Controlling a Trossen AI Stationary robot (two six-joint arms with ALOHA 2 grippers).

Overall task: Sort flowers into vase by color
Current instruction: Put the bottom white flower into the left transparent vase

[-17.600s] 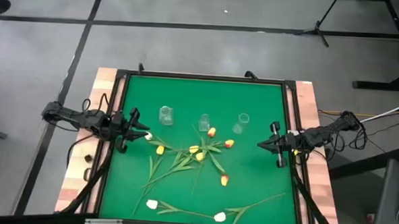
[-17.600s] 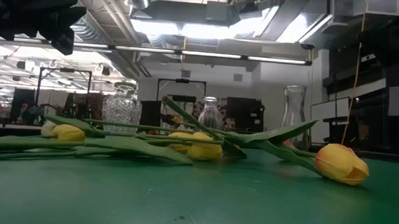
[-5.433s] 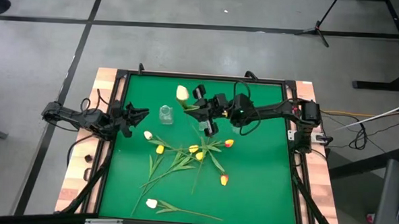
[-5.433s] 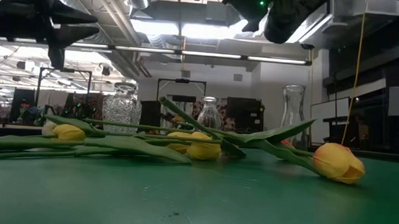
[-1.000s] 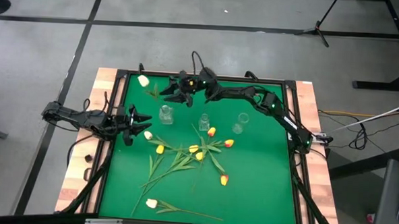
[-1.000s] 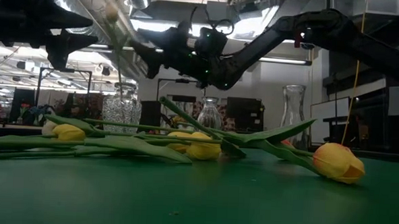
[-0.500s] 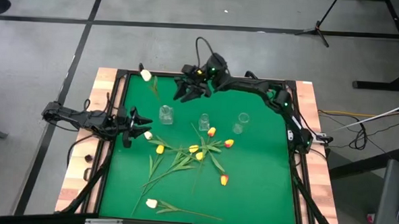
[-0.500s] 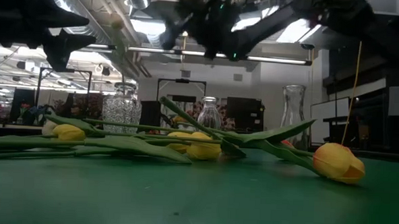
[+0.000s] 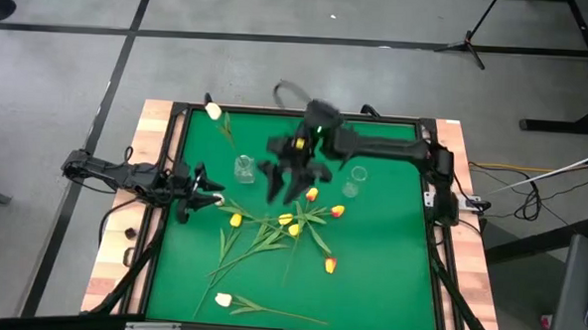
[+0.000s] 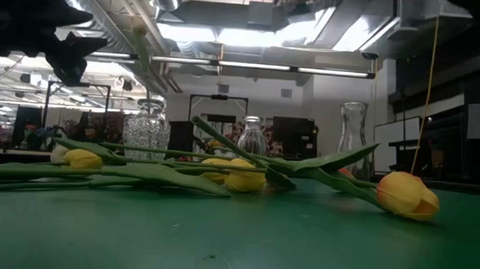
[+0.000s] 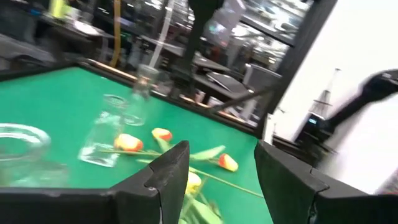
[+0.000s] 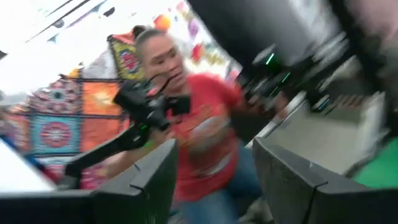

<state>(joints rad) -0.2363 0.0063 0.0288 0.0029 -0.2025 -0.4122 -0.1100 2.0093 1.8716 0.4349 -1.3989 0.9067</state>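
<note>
The right gripper is blurry in the high view, so its tip is hard to make out. The right wrist view shows its two fingers spread apart with nothing between them. Past them a person in a red shirt shows, also blurry. The right arm reaches from the right edge across the green table, and its gripper hangs over the middle, near the three glass vases.

One white flower sticks up from the vase on the left, leaning toward the far left corner. Its stem is thin and hard to follow. In the low view the top of that flower is lost against the bright ceiling.

Most flowers lie in a heap in the middle of the table. One white flower lies alone near the front edge.

The left gripper waits raised at the left side of the table, its arm stretched flat. Its fingers are wide apart and hold nothing.
</note>
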